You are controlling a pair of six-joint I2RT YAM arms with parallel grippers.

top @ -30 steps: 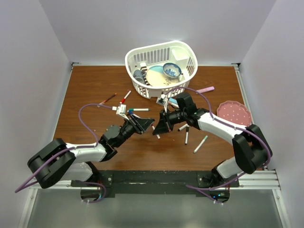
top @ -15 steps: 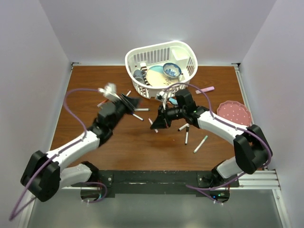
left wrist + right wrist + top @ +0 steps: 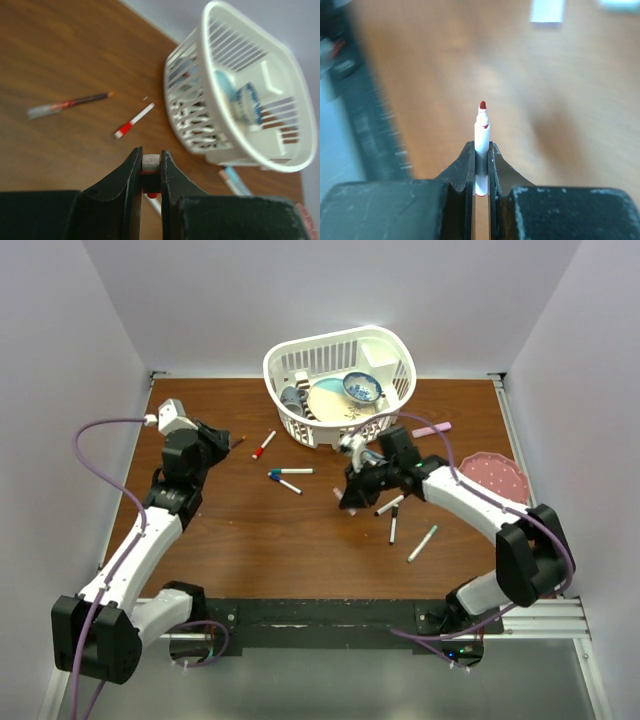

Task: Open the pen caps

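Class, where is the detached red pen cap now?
Left wrist view: the red cap is pinched in the left tool, left of the white basket.

Table: one, brown wood [image 3: 250,530].
Arms: two, a left arm [image 3: 150,530] and a right arm [image 3: 470,505].
Grippers: two, the left gripper [image 3: 150,152] and the right gripper [image 3: 481,147], each pinching one thing.
Baskets: one white slatted basket [image 3: 335,337].
Dishes in the basket: one cream plate [image 3: 330,400] and one blue bowl [image 3: 361,387]; the rest cannot be counted.
Plates on the table: one pink plate [image 3: 493,478].
Loose pens on the table: nine countable.
- dark pen [image 3: 75,101]
- red-banded marker [image 3: 264,444]
- blue-capped marker [image 3: 292,471]
- short marker [image 3: 290,486]
- black-tipped marker [image 3: 390,505]
- second black-tipped marker [image 3: 393,530]
- teal marker [image 3: 423,543]
- pink marker [image 3: 432,428]
- pale blue marker [image 3: 236,183]

Held pens: one red-tipped marker [image 3: 481,125], uncapped.
Held caps: one red cap [image 3: 150,161].
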